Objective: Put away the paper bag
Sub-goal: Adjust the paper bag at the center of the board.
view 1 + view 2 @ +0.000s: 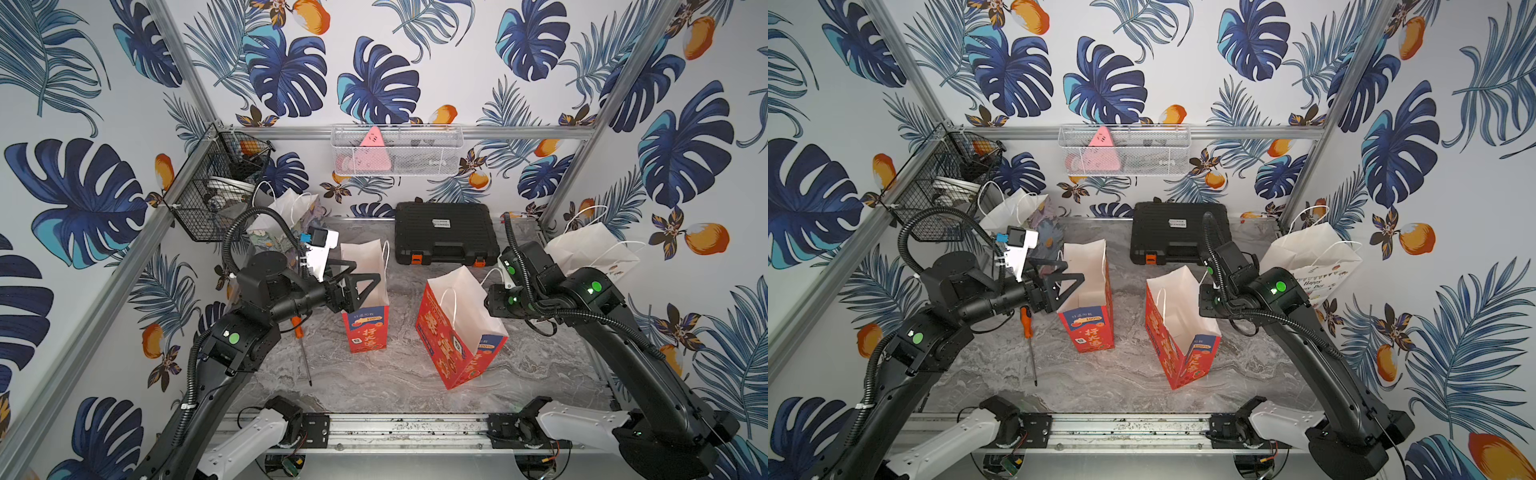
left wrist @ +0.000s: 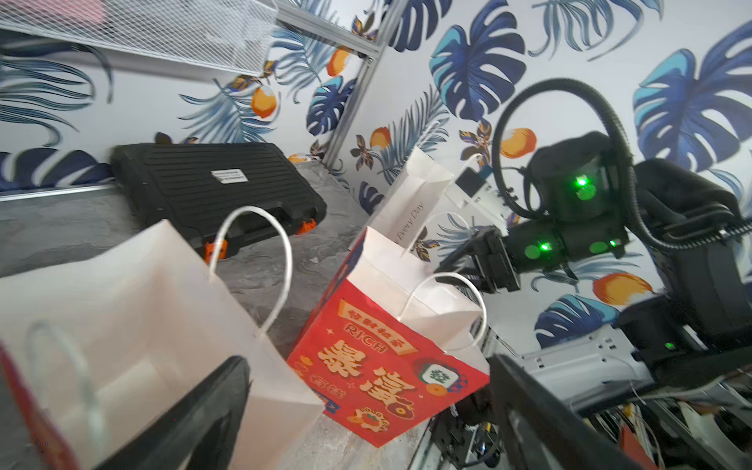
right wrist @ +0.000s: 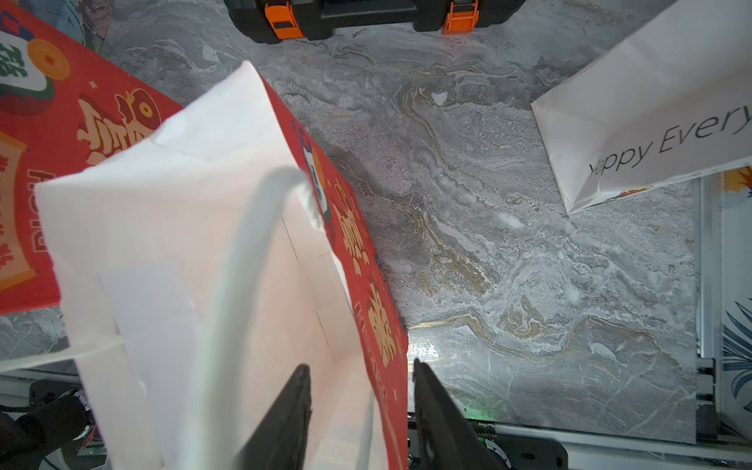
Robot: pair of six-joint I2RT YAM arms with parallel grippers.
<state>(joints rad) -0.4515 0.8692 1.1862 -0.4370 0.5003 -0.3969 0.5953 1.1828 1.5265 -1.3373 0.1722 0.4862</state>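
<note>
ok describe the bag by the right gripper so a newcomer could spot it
Find the black tool case at the back of the marble table; two red paper bags stand in front. It's the wider red bag, with the right gripper at its rim; the narrower red bag stands apart.

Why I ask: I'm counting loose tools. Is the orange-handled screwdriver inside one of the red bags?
No, the screwdriver lies on the table, beside the smaller red bag.

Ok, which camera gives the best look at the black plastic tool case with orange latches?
Both top views: the black plastic tool case shows nearly whole from above. The left wrist view shows it slanted; the right wrist view, only its front edge and latches.
</note>
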